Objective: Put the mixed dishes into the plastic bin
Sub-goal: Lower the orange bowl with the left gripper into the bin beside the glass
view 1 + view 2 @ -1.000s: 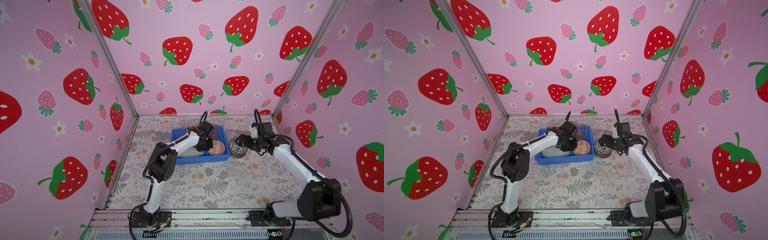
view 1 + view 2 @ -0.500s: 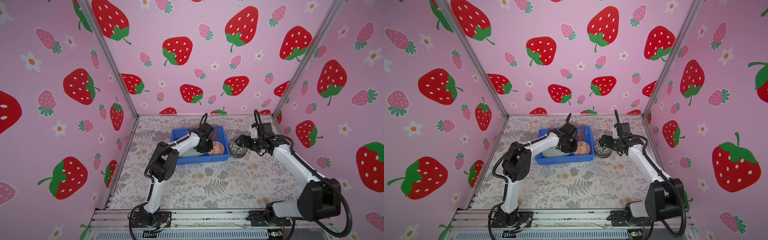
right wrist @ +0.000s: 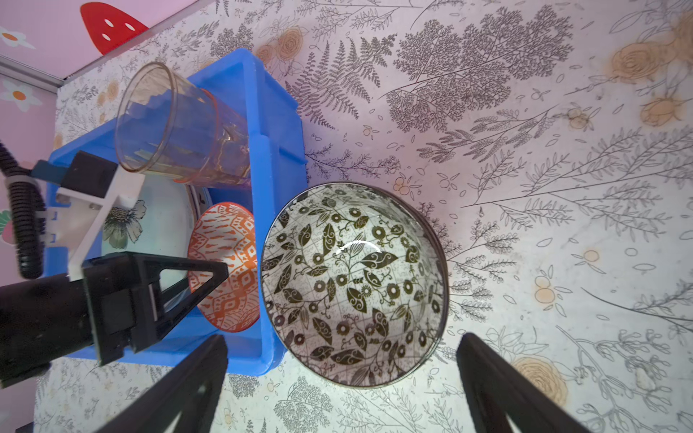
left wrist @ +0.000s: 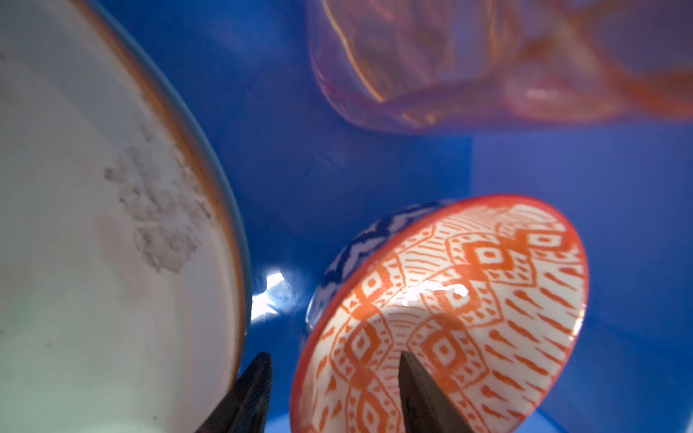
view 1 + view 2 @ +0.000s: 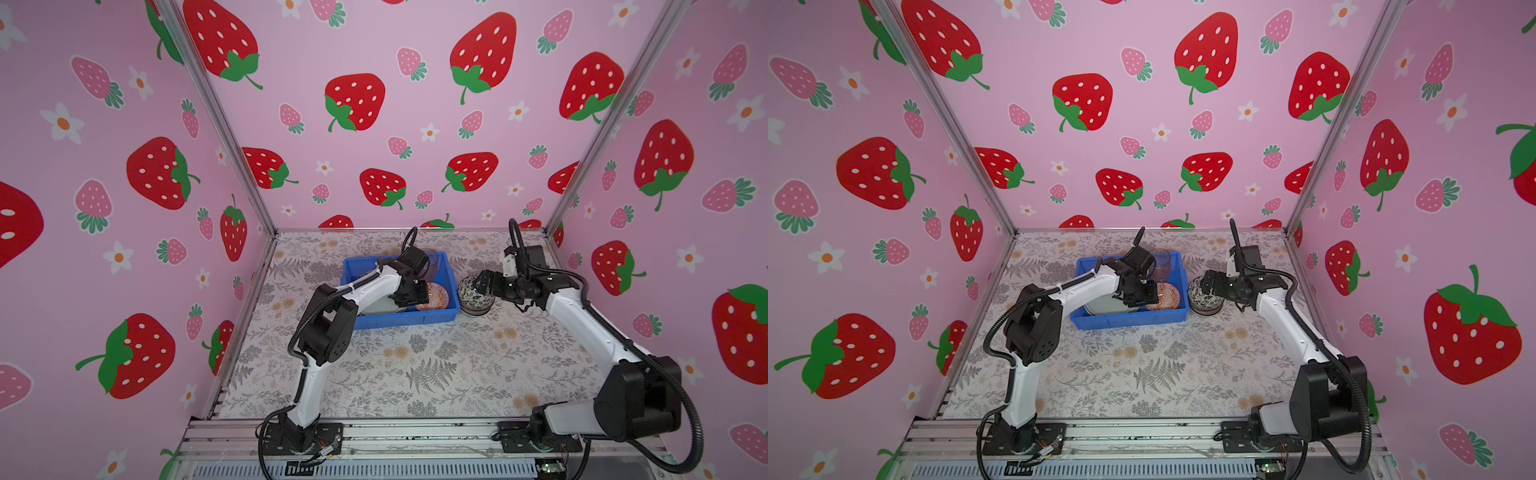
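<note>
The blue plastic bin (image 5: pixel 399 320) (image 5: pixel 1129 322) stands at the back middle of the table. In it lie a pale green plate (image 4: pixel 93 262) (image 3: pixel 161 217), a tinted glass tumbler (image 5: pixel 432 264) (image 3: pixel 180 123) on its side, and a tilted orange-red bowl (image 5: pixel 434 296) (image 4: pixel 468 300). My left gripper (image 5: pixel 415 293) (image 4: pixel 335 356) is inside the bin, open, its jaws straddling the orange-red bowl's rim without touching it. A black-white bowl (image 5: pixel 471 297) (image 3: pixel 352 281) sits upright on the table against the bin's right wall. My right gripper (image 5: pixel 482 286) (image 3: pixel 342 337) hovers over it, open wide.
Pink strawberry walls close the table (image 5: pixel 415 374) on three sides, with metal posts (image 5: pixel 232 137) in the back corners. The right wall (image 5: pixel 582 266) is close behind the right wrist. An aluminium rail (image 5: pixel 415 436) carries both arm bases along the front edge.
The left gripper's jaws have spread apart and let go of the orange-red bowl, which now rests in the bin. The right arm has not moved.
</note>
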